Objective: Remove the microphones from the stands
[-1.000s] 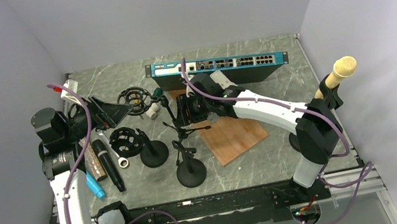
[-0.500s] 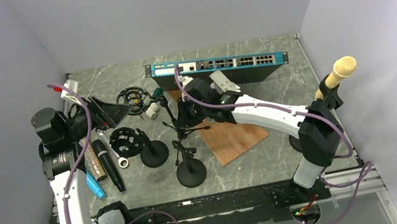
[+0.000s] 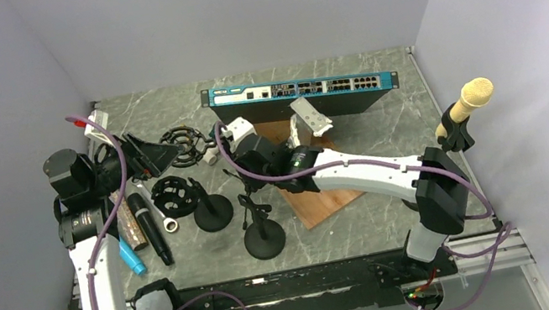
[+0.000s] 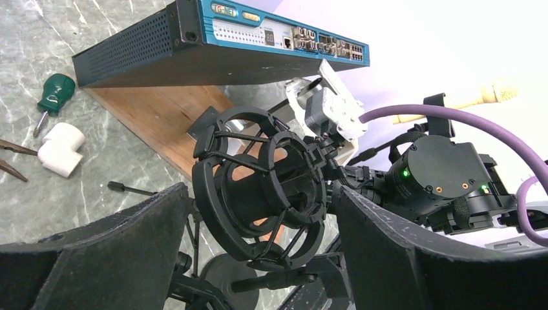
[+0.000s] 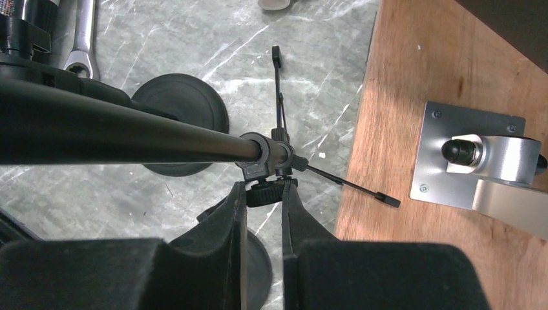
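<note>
Cream-headed microphone [image 3: 471, 97] sits upright in its clip stand [image 3: 455, 137] at the far right edge of the table, well apart from both arms, so by my reading you have not yet started the removal itself. Your right gripper [image 5: 263, 191] has its fingers drawn nearly together on the small black clamp knob [image 5: 263, 195] under the joint of a tripod boom [image 5: 129, 139], beside the wooden board [image 5: 420, 58]. Your left gripper [image 4: 263, 197] is spread wide, one finger on either side of the empty shock mount [image 4: 258, 171]; contact with the ring cannot be judged. The step in hand looks like work on the shock-mount stand, not on the target. The next move calls for letting go of that knob, swinging the right arm back to the right, and approaching the microphone body above the clip with the fingers apart, then pulling along its axis so the stand does not tip. Against one second ago, the right wrist has turned, with its fingers staying near the same spot. The left arm and microphone are unchanged.
</note>
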`<state>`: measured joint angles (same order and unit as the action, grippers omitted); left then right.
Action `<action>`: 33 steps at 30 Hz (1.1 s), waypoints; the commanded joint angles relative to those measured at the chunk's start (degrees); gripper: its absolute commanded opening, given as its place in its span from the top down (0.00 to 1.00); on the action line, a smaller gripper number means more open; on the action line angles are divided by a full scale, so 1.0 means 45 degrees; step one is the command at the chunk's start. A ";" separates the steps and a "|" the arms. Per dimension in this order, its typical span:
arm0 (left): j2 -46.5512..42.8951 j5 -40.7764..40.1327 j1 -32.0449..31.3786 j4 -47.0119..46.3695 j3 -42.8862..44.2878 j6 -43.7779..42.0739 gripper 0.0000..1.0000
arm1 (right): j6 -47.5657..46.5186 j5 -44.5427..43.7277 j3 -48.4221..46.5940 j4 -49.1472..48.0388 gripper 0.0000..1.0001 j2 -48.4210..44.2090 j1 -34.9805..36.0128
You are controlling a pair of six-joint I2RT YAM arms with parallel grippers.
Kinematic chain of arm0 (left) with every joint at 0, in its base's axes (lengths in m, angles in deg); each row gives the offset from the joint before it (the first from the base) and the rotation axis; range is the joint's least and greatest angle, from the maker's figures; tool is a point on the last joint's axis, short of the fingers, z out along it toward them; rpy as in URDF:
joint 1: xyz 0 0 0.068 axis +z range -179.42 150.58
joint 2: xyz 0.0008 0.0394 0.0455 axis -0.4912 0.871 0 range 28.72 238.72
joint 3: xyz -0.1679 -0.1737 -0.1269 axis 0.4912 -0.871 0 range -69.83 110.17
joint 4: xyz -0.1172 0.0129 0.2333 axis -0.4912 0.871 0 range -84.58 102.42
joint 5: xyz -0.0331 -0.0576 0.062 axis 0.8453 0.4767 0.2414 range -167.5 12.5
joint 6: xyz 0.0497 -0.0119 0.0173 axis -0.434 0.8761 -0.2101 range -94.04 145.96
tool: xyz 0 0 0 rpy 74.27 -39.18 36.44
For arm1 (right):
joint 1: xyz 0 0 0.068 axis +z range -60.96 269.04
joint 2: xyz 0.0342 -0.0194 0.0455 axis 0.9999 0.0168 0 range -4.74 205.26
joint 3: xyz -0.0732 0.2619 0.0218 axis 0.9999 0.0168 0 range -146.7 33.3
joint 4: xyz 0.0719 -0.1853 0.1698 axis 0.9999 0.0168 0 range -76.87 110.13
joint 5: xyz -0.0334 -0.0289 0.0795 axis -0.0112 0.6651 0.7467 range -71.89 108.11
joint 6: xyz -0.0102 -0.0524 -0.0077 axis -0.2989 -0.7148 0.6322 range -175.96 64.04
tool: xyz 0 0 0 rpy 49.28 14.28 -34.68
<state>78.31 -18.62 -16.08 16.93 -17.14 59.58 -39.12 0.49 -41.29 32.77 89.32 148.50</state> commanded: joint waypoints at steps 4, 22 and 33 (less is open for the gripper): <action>-0.0203 0.0072 -0.0085 -0.0351 0.0212 -0.0152 0.13 | -0.0823 -0.0464 -0.0228 0.0432 1.00 -0.0033 -0.0210; -0.0236 0.0062 -0.0111 -0.0335 0.0151 -0.0213 0.13 | 0.2377 0.8348 0.1259 -0.1454 0.35 -0.0955 -0.3793; -0.0266 0.0062 -0.0114 -0.0201 0.0213 -0.0341 0.13 | 0.2089 0.7936 0.1035 -0.1320 0.86 -0.0532 -0.3740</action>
<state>77.98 -18.84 -16.38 17.25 -17.14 59.34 -28.80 37.27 -35.84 28.25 87.13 131.49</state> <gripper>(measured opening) 0.868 0.266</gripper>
